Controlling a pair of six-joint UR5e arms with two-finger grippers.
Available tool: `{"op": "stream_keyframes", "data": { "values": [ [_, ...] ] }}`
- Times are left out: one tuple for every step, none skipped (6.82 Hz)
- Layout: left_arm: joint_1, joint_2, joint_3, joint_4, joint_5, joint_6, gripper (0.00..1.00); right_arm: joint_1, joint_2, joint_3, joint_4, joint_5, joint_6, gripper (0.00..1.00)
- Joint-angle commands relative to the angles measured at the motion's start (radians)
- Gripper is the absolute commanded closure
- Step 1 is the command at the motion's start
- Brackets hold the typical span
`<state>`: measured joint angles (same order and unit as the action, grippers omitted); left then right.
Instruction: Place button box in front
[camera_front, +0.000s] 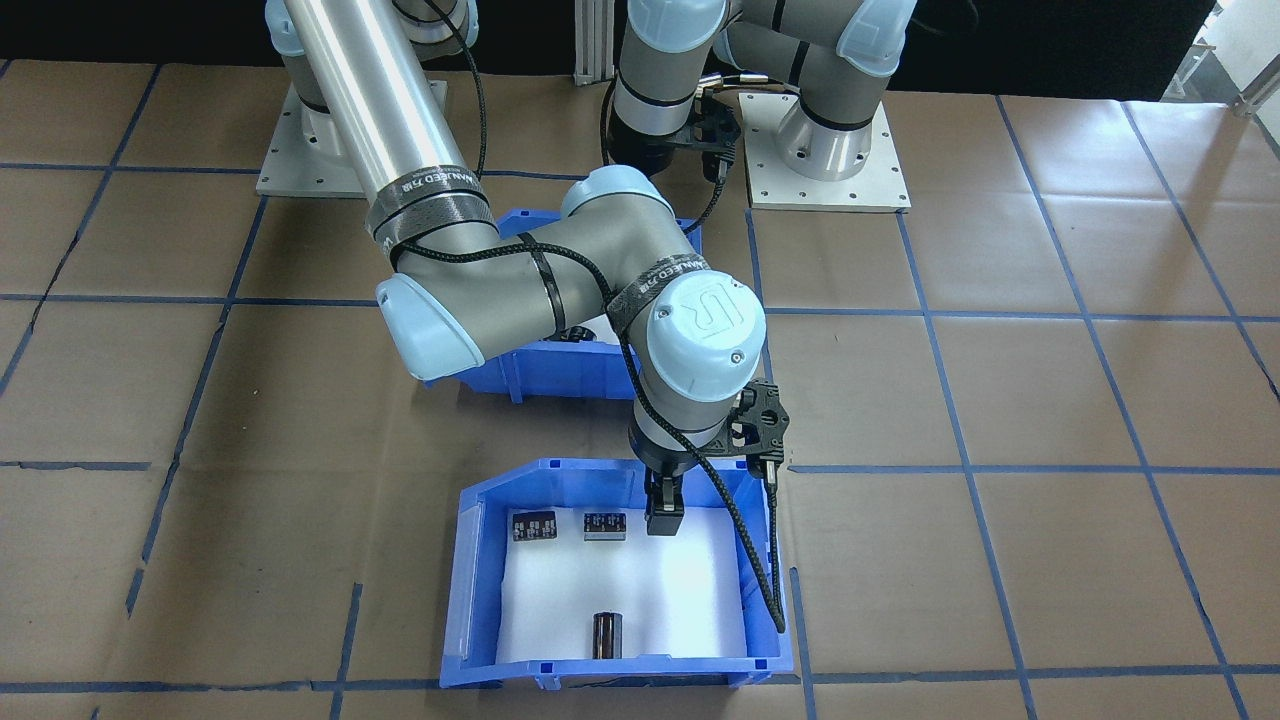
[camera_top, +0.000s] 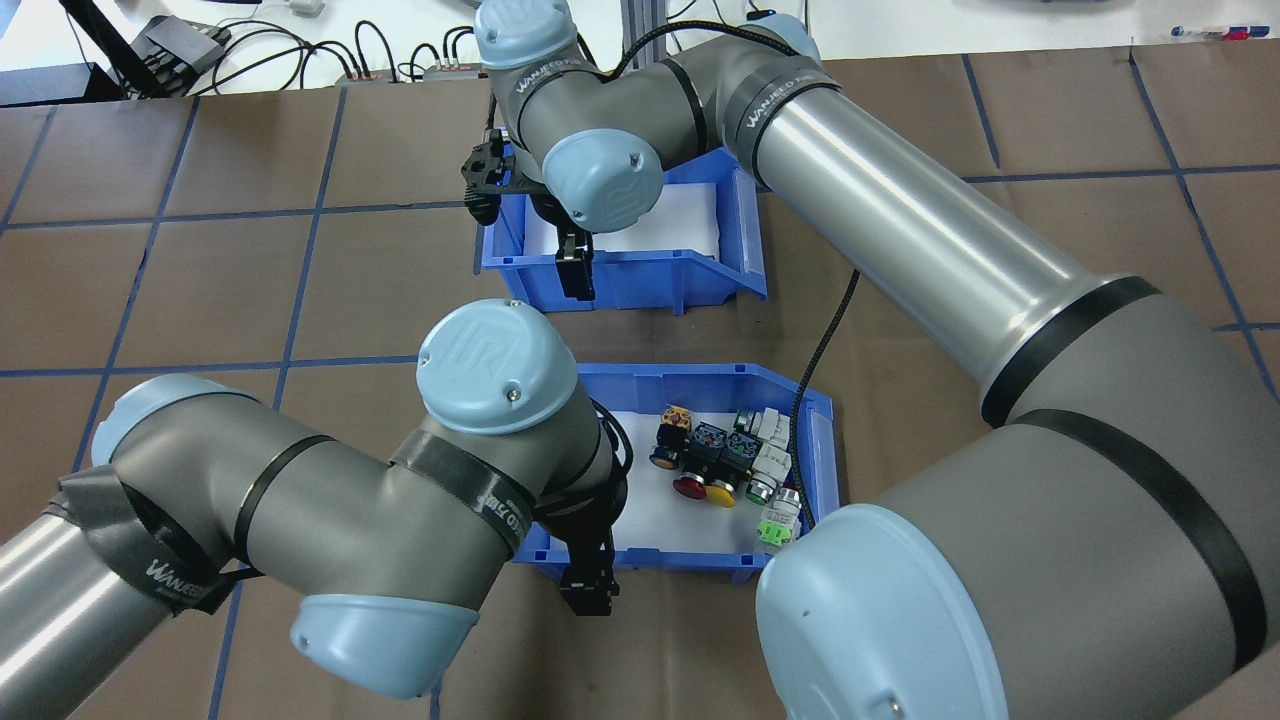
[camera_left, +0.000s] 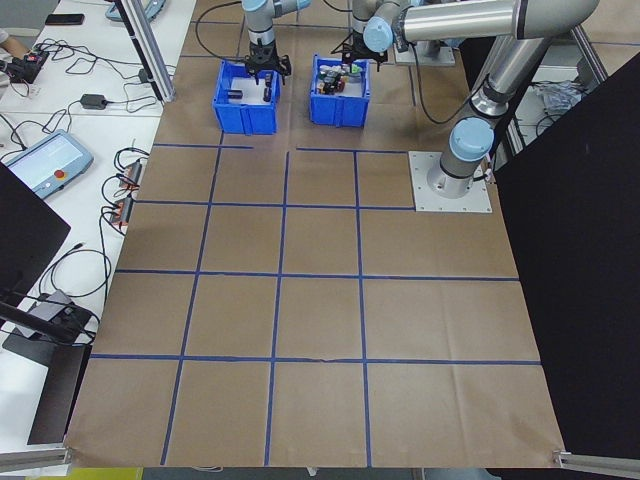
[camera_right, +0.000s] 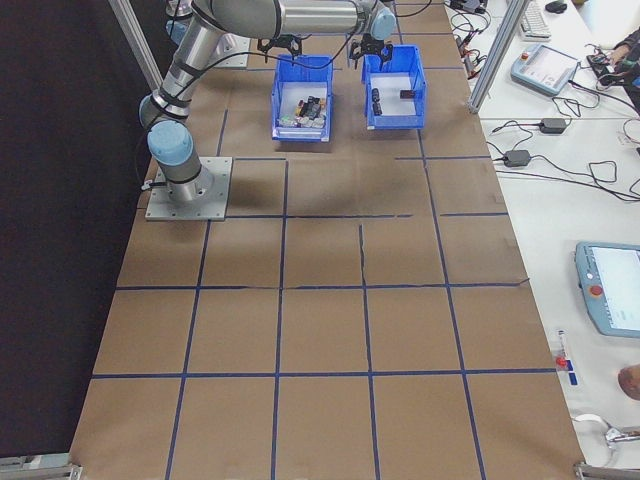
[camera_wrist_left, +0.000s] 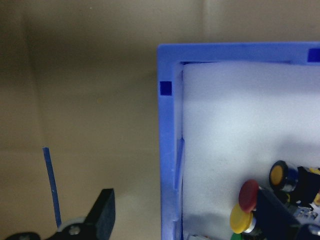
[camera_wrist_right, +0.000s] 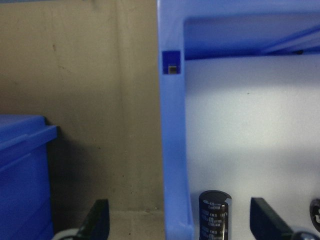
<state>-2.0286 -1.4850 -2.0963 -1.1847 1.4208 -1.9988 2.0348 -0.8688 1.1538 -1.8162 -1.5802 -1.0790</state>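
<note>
The button box (camera_top: 815, 415) is smooth blue plastic with white foam floor. Both the left gripper (camera_wrist_left: 182, 212) and right gripper (camera_wrist_right: 182, 220) straddle box walls, spread apart. The overhead and the left wrist camera show the round buttons (camera_top: 725, 455)

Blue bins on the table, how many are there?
2. The button box sits nearer the robot, its wall straddled by the left gripper. The other blue bin lies farther out, the right gripper over its wall.

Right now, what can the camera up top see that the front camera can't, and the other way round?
Only the overhead view shows the coloured push-buttons inside the button box. Only the front-facing view shows the three small black parts inside the other blue bin; from overhead the arm hides them. Both views show the two blue bins and the right tool at the other bin's wall.
</note>
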Motion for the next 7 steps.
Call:
{"op": "stream_keyframes", "data": {
  "values": [
    [-0.015,-0.006,-0.04,0.062,-0.034,-0.038,0.0,0.001,-0.006,0.096,-0.145,-0.004,0.007,0.0],
    [-0.018,-0.015,-0.094,0.121,-0.033,-0.038,0.0,0.001,-0.012,0.104,-0.156,-0.006,0.03,0.0],
    [-0.018,-0.024,-0.134,0.193,-0.033,-0.041,0.01,0.001,-0.024,0.101,-0.155,-0.006,0.048,0.09],
    [-0.018,-0.035,-0.146,0.224,-0.034,-0.046,0.06,0.001,-0.036,0.096,-0.146,-0.026,0.048,0.33],
    [-0.021,-0.055,-0.146,0.229,-0.034,-0.046,0.08,0.001,-0.039,0.095,-0.143,-0.029,0.047,0.56],
    [-0.025,-0.066,-0.145,0.24,-0.033,-0.046,0.31,0.001,-0.041,0.092,-0.143,-0.029,0.042,0.77],
    [-0.027,-0.061,-0.145,0.267,-0.031,-0.044,0.65,0.001,-0.041,0.089,-0.143,-0.041,0.031,0.91]
  ]
}}
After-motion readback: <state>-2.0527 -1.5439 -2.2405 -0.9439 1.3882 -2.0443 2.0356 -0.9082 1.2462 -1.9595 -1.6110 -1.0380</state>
